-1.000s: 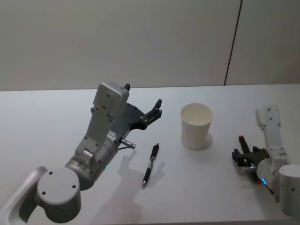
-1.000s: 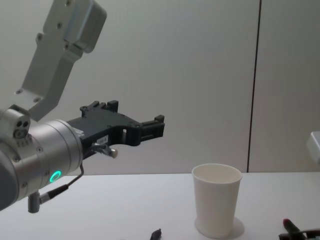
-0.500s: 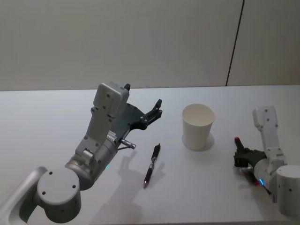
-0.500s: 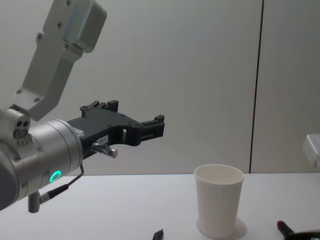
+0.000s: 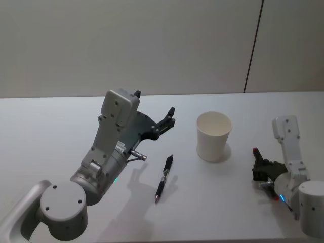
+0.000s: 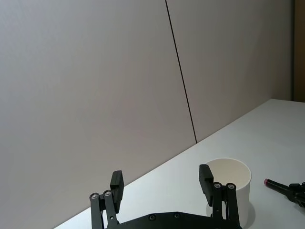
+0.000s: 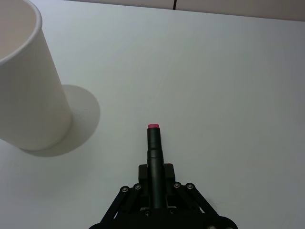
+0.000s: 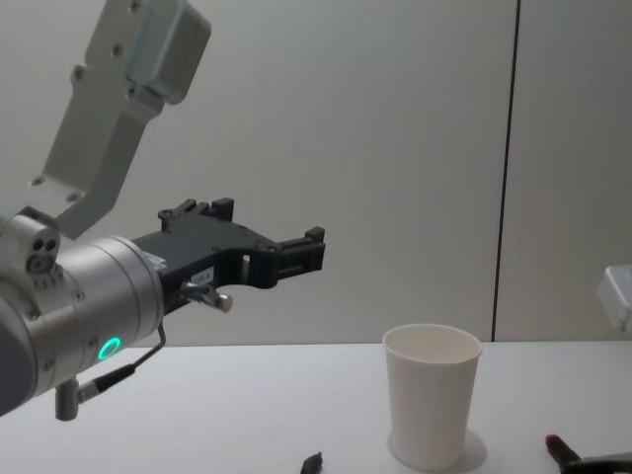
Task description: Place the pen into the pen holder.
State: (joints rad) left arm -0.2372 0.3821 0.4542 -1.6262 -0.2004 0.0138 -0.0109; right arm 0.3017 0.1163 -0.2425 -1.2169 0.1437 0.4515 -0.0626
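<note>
Near pen holder (image 5: 213,136): black pen (image 5: 163,178) on table (image 5: 50,131), red-tipped pen (image 7: 154,145) in right gripper (image 7: 155,175).

Matt white paper cup (image 5: 213,136), smooth wall, rolled rim. Under cup, table (image 5: 50,131): white, matt, smooth. Left of cup, pen (image 5: 163,178): glossy black plastic, silvery bands. My left gripper (image 6: 161,181): matt black plastic, shiny metal screws. Right of cup, red-tipped pen (image 7: 153,143) clamped in my right gripper (image 7: 156,170): matt black barrel.

The right gripper (image 7: 155,185) is closed around a black pen (image 7: 154,145) with a pink tip, above a white worktop (image 7: 228,81); the pen holder (image 7: 26,81), a white paper cup, stands upright nearby, apart from the pen.
</note>
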